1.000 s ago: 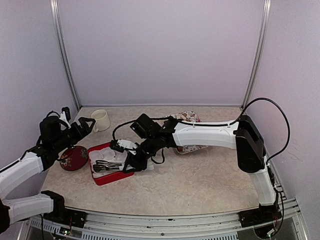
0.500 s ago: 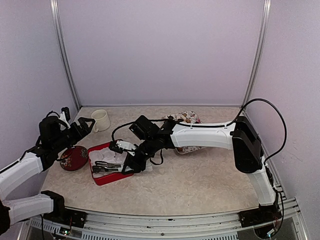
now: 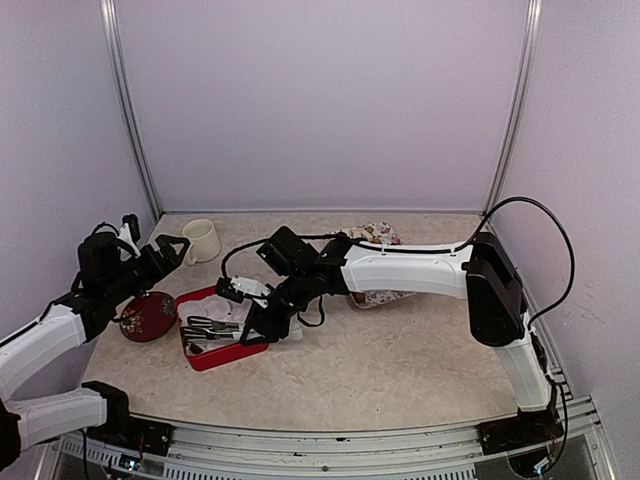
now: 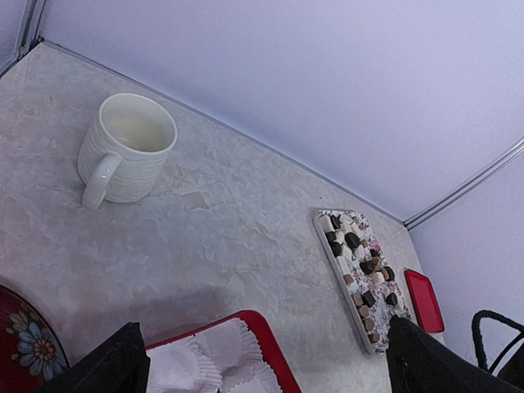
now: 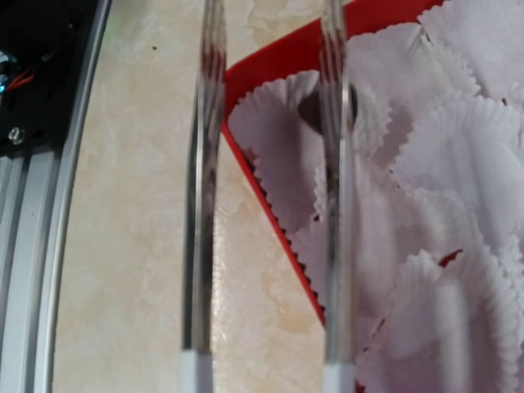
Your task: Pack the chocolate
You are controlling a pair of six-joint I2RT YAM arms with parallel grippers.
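Observation:
The chocolate (image 4: 361,266), dark, tan and cream pieces, lies on a floral tray (image 4: 332,258) at the far right; in the top view the tray (image 3: 377,235) is mostly hidden behind my right arm. My right gripper (image 3: 258,322) is part open, holding metal tongs (image 3: 205,328) over the red tray (image 3: 226,357) of white paper cups (image 5: 458,147). The tong arms (image 5: 205,205) stand apart. One dark chocolate piece (image 5: 311,108) sits in a cup beside the right tong arm. My left gripper (image 3: 168,250) is open and empty, raised near the mug.
A white mug (image 3: 202,240) stands at the back left. A dark red oval dish (image 3: 148,315) lies left of the red tray. A red lid (image 4: 424,299) lies beyond the floral tray. Metal rails (image 5: 33,246) run along the table's near edge.
My right gripper and the tongs have shifted a little to the left over the red tray. The left arm has not moved.

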